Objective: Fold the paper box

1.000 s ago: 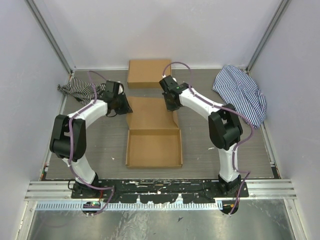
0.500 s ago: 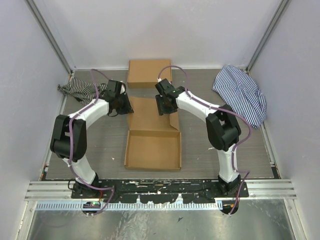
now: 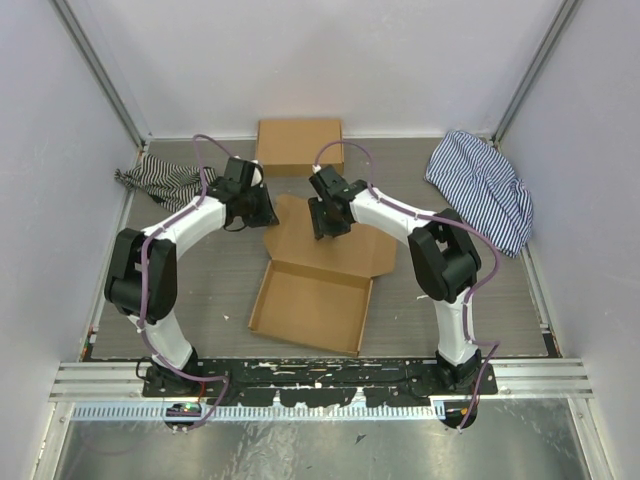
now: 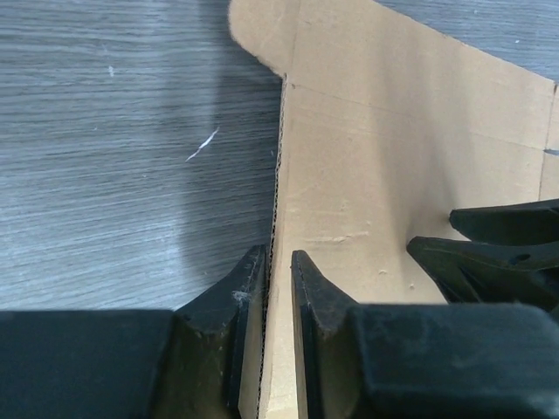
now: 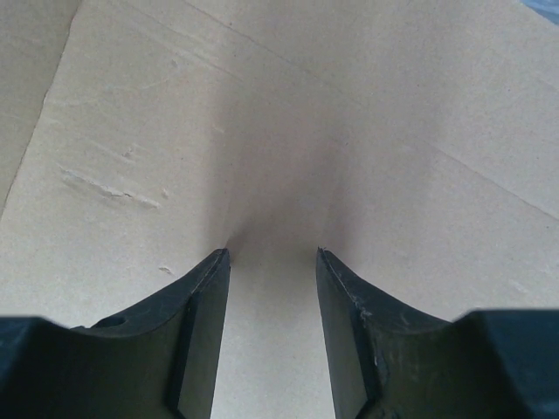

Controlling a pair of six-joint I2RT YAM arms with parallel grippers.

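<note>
grey wood-grain table [image 3: 200, 290] takes up the floor between plain white walls [image 3: 330, 60], with metal rails [image 3: 80, 380] along its near edge. near the middle lies the plain brown cardboard die-cut paper box [image 3: 310, 300], unprinted and turned slightly askew. its near part is a shallow tray with low walls standing up, and its far part is a broad panel with a flap spreading to the right.

the left gripper [image 4: 275, 262], black and two-fingered, sits at the panel's left edge. a side flap stands on edge between its fingers [image 4: 244, 288], and they are clamped on that cardboard, one on each face. the right gripper [image 5: 272, 253] is over the far part of the panel. its fingers [image 5: 205, 297] are spread apart with nothing between them, tips down at the cardboard (whether they truly touch it or hang just above, i cannot tell). the left wrist view shows those dark fingers close by, over the panel's inner face.

at the back wall sits a neat low rectangular brown cardboard box [image 3: 300, 147], apart from the paper box. a black-and-white striped cloth [image 3: 155, 180] is bunched at the far left, and a larger blue-and-white striped cloth [image 3: 480, 190] lies at the far right.
</note>
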